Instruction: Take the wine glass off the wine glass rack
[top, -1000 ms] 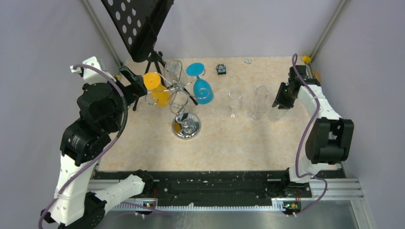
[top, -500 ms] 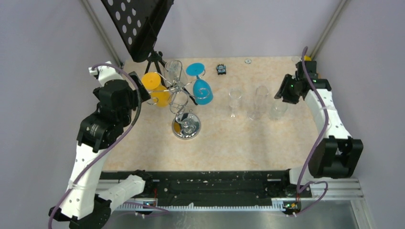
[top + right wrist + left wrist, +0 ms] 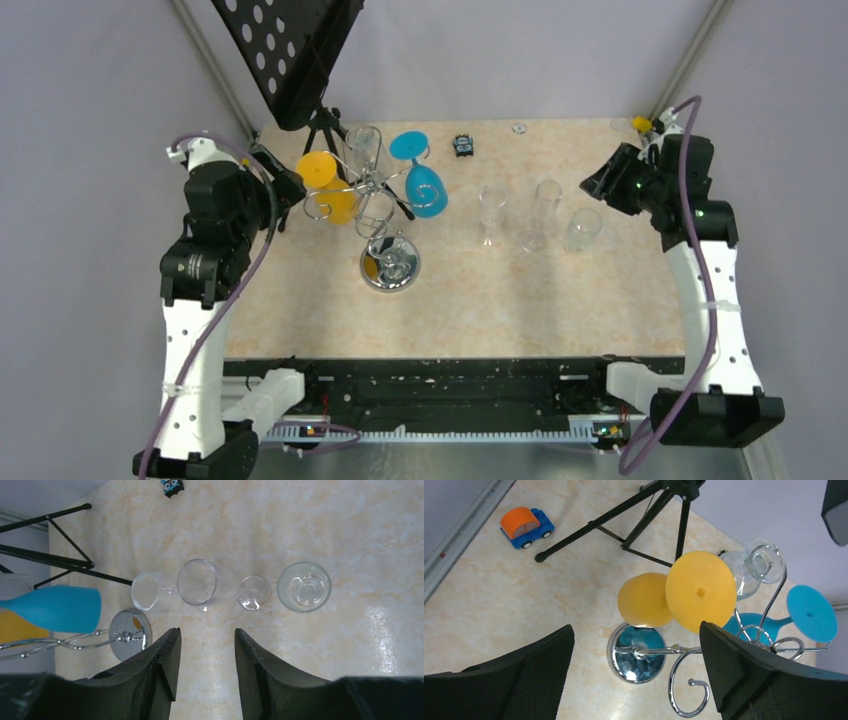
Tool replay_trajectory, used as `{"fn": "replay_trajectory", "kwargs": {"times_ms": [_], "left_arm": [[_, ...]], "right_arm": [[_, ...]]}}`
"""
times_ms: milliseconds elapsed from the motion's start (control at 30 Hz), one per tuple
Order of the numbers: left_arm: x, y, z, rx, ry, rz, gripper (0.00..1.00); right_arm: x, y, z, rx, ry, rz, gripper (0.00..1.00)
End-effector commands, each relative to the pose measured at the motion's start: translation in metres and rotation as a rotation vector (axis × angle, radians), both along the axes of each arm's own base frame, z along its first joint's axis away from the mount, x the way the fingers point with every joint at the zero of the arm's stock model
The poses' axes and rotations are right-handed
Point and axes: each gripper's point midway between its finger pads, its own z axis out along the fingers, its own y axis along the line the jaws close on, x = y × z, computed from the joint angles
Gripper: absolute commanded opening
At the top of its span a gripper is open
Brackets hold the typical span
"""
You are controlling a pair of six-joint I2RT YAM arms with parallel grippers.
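Observation:
The silver wire wine glass rack [image 3: 384, 212] stands left of centre on its round chrome base [image 3: 390, 264]. A yellow wine glass [image 3: 326, 186], a blue wine glass [image 3: 421, 178] and a clear wine glass [image 3: 362, 148] hang upside down on it. My left gripper [image 3: 287, 186] is open and empty, just left of the yellow glass. In the left wrist view the gripper [image 3: 635, 632] frames the yellow glass [image 3: 700, 591] and the base [image 3: 636, 654]. My right gripper [image 3: 603, 184] is open and empty, to the right of the table's glasses; it also shows in the right wrist view [image 3: 207, 631].
Three clear glasses stand right of the rack: a stemmed one [image 3: 491, 214], a tall flute [image 3: 543, 212] and a tumbler [image 3: 583, 228]. A black tripod stand with a perforated plate [image 3: 292, 55] is behind the rack. A toy car [image 3: 526, 526] and a small dark object [image 3: 463, 145] lie at the back.
The right gripper has lifted and the left gripper has moved down. The right gripper has moved up, away from the tumbler. The left gripper stays by the yellow glass. No glass has moved.

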Motion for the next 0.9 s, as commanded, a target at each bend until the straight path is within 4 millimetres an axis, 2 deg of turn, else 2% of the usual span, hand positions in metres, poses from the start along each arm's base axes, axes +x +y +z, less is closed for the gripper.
{"fn": "replay_trajectory", "kwargs": {"times_ms": [0, 100, 233, 333, 433, 567, 733, 833, 867], "left_arm": [[0.014, -0.015, 0.019, -0.163, -0.099, -0.080, 0.98], [0.023, -0.019, 0.019, -0.287, -0.128, -0.129, 0.93], [0.037, -0.022, 0.014, -0.419, -0.148, -0.189, 0.77], [0.040, -0.030, 0.010, -0.457, -0.142, -0.248, 0.65], [0.039, -0.028, 0.003, -0.459, -0.130, -0.242, 0.62], [0.039, -0.035, 0.003, -0.472, -0.162, -0.294, 0.63], [0.045, -0.033, -0.007, -0.497, -0.153, -0.288, 0.64], [0.049, -0.032, -0.008, -0.518, -0.167, -0.287, 0.57], [0.050, -0.033, -0.008, -0.528, -0.166, -0.289, 0.51]], "right_arm": [[-0.013, 0.016, 0.015, 0.076, -0.048, 0.043, 0.45], [-0.017, 0.024, 0.021, 0.118, -0.074, 0.065, 0.45], [-0.016, 0.037, 0.030, 0.202, -0.113, 0.102, 0.44], [-0.014, 0.046, 0.037, 0.265, -0.148, 0.125, 0.44], [-0.009, 0.048, 0.036, 0.290, -0.156, 0.122, 0.44], [-0.010, 0.053, 0.035, 0.306, -0.157, 0.152, 0.43], [-0.011, 0.052, 0.033, 0.278, -0.161, 0.162, 0.43], [-0.011, 0.051, 0.032, 0.275, -0.167, 0.159, 0.43], [-0.011, 0.052, 0.033, 0.277, -0.165, 0.159, 0.43]]}}
